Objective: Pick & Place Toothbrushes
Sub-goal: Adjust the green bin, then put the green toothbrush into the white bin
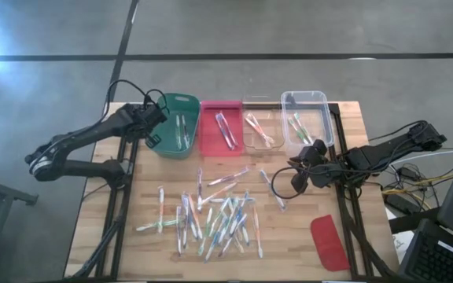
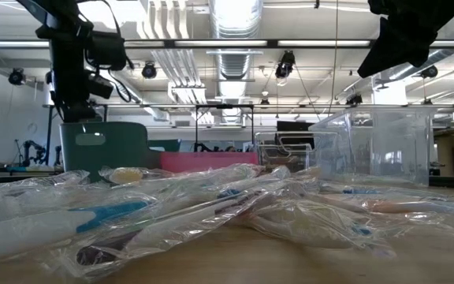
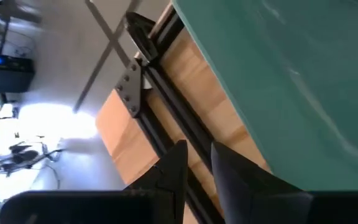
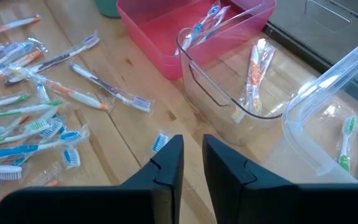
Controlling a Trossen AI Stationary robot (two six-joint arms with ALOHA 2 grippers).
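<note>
Toothbrushes (image 1: 215, 216) mostly lie in a wrapped heap mid-table; a few are already sorted into the four bins at the back: green bin (image 1: 175, 126), pink bin (image 1: 220, 130), and two clear bins (image 1: 305, 118).

Right gripper (image 1: 302, 176) sits near the table's right side, just in front of the clear bins. Its fingers (image 4: 169, 165) are nearly pressed together with only a narrow gap, and nothing is visibly between them. A blue-bristled brush (image 4: 160, 142) lies on the wood just ahead of the tips, so my read is the step is a pick at the heap's right edge, and the grip has not landed yet.

To do it well: come down square across the handle, not the crinkly wrapper, and take a stray at the edge rather than the tangle. Lift straight, check only one comes up, then match colour to bin.

Left gripper (image 1: 154, 119) moves by the green bin's outer wall, fingers a slot apart, holding nothing.
</note>
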